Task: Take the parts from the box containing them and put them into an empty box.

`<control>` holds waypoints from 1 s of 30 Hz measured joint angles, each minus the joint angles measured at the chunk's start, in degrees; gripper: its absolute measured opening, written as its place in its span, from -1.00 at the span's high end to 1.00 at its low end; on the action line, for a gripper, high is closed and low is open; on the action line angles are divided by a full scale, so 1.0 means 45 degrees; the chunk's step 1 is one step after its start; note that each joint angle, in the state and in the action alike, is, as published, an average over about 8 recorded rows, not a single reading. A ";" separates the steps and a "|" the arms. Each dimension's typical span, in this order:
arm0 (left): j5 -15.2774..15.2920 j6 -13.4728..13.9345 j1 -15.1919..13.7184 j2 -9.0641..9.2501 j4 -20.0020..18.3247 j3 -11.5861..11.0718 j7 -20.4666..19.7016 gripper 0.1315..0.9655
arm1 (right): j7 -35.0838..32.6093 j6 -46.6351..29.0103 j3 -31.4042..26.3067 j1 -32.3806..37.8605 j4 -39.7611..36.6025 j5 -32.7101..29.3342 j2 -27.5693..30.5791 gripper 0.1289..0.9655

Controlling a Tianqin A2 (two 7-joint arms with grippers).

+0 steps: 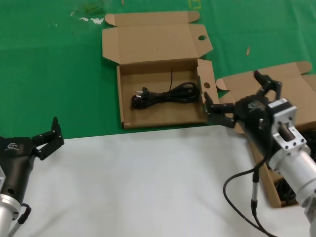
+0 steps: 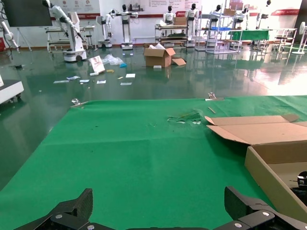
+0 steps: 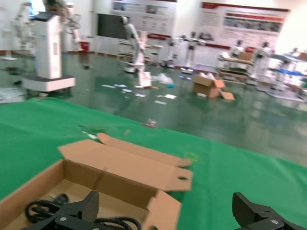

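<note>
The left tool (image 1: pixel 49 136) is nearest, low at the near left, over the edge where the white sheet (image 1: pixel 138 177) meets the green table (image 1: pixel 49 69). Its two black fingers (image 1: pixel 55 126) stand wide apart and hold nothing. Ahead of this tool there is only green cloth, and the holed box (image 2: pixel 268 143) shows off to its right side.

The right tool (image 1: pixel 217 111) is farther forward on the right side, also with its fingers spread wide and empty. It hangs just beside the right wall of the holed box (image 1: pixel 160 89), near the front corner, between this box and the second box (image 1: pixel 291 98) behind the right arm. Whether a finger touches the cardboard, I cannot tell.

In the holed box, to the left of the right tool, one black bundled cable (image 1: pixel 165 95) lies on the floor with its plug end toward the left. The lid (image 1: pixel 148 42) is folded open away from the robot, and a round hole (image 1: pixel 201 38) is in its right tab.

In the second box, under the right arm, some dark cable (image 1: pixel 284 190) is partly seen at its near end
</note>
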 joint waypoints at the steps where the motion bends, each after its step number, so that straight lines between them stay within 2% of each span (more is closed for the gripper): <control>1: 0.0000 0.0000 0.0000 0.0000 0.0000 0.0000 0.0000 -1.00 | -0.0031 0.0138 0.0075 -0.0122 0.0025 0.0142 -0.0024 -1.00; 13: 0.0000 0.0000 0.0000 0.0000 0.0000 0.0000 0.0000 -1.00 | -0.0337 0.1561 0.0844 -0.1385 0.0289 0.1612 -0.0271 -1.00; 30: -0.0001 0.0000 0.0000 0.0000 0.0000 0.0000 0.0000 -1.00 | -0.0361 0.1668 0.0902 -0.1480 0.0309 0.1723 -0.0290 -1.00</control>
